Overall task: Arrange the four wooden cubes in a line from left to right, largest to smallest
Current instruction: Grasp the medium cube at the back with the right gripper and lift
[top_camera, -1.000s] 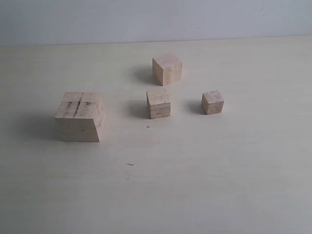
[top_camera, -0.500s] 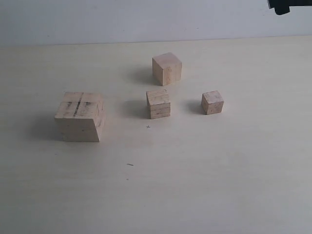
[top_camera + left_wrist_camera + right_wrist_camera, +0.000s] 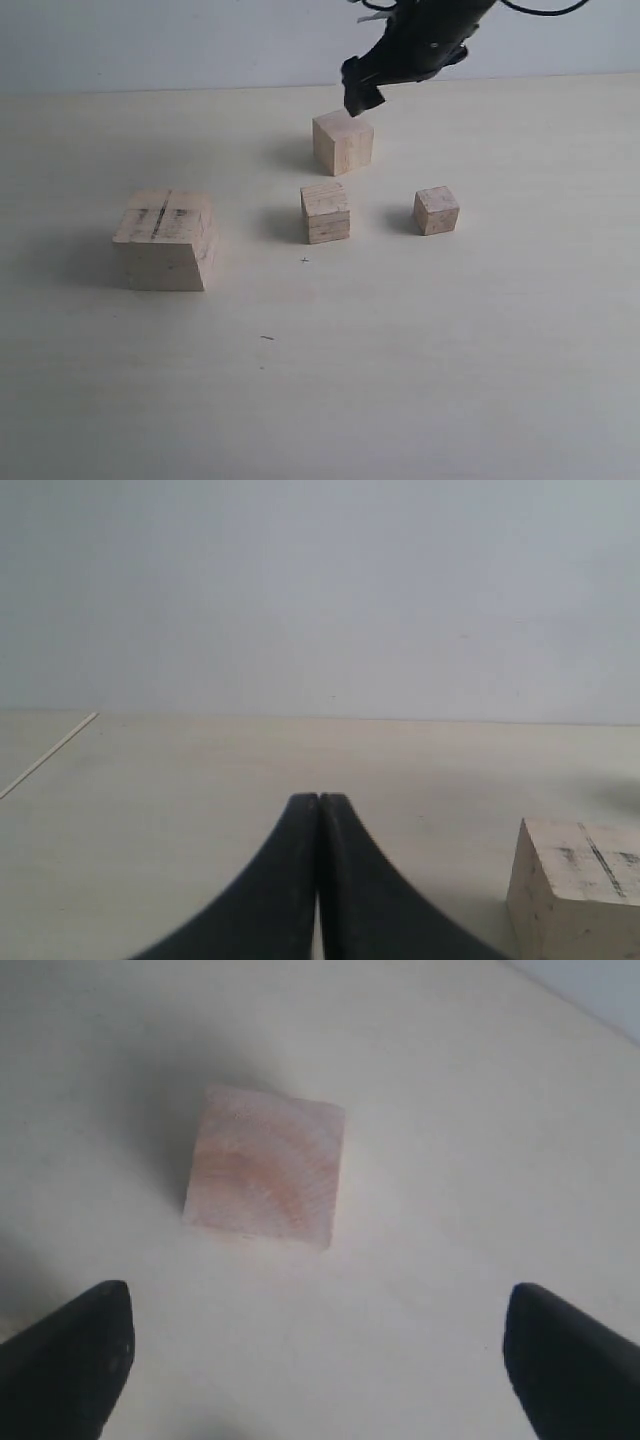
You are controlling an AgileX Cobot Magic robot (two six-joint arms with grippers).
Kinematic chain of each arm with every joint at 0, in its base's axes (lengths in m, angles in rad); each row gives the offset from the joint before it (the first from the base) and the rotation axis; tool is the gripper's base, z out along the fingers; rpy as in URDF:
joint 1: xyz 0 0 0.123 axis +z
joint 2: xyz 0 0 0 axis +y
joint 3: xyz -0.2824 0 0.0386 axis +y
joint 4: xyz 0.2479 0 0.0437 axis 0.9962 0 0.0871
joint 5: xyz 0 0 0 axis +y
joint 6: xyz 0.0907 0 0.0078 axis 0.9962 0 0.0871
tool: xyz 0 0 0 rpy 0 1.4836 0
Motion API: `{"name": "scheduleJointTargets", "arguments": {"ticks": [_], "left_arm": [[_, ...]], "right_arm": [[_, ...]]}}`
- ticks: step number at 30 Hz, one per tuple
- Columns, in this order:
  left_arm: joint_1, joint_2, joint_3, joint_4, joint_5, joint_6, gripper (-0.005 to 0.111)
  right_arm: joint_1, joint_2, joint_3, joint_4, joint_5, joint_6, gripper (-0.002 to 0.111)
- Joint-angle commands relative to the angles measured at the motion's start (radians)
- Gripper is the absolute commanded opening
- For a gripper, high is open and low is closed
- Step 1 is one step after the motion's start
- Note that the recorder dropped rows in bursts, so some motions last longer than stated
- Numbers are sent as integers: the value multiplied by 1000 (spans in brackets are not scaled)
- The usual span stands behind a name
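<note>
Four pale wooden cubes stand on the table. The largest cube (image 3: 165, 240), with dark lines on top, is at the left. The second-largest cube (image 3: 343, 142) is at the back middle, the third cube (image 3: 326, 212) just in front of it, and the smallest cube (image 3: 436, 211) to the right. My right gripper (image 3: 362, 92) hangs just above and behind the back cube. In the right wrist view that cube (image 3: 265, 1175) lies ahead of the wide-open right gripper (image 3: 320, 1350), with nothing between the fingers. My left gripper (image 3: 319, 802) is shut and empty, held well above the table.
The pale table (image 3: 420, 350) runs back to a light wall (image 3: 150, 40). A small dark mark (image 3: 267, 338) and a tiny cross mark (image 3: 304, 261) lie on the tabletop in front of the cubes. The left arm does not show in the exterior view.
The right arm has come in from the top right corner and dropped to just above the back cube. None of the cubes has moved.
</note>
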Motion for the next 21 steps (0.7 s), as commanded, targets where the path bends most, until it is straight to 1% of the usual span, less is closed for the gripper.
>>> {"name": "scheduleJointTargets", "arguments": {"ticks": [1, 11, 13, 16, 21], "left_arm": [[2, -7, 0, -6, -2, -1, 3], [2, -7, 0, -6, -2, -1, 3], [2, -7, 0, -6, -2, -1, 3], [2, -7, 0, -6, -2, -1, 3], [2, -7, 0, -6, -2, -1, 3]], "right_arm": [[58, 90, -86, -225, -15, 183, 93], [80, 221, -199, -174, -73, 178, 93], [83, 233, -199, -147, -74, 170, 93], [87, 244, -199, -87, -80, 97, 93], [88, 280, -199, -82, -129, 92, 92]]}}
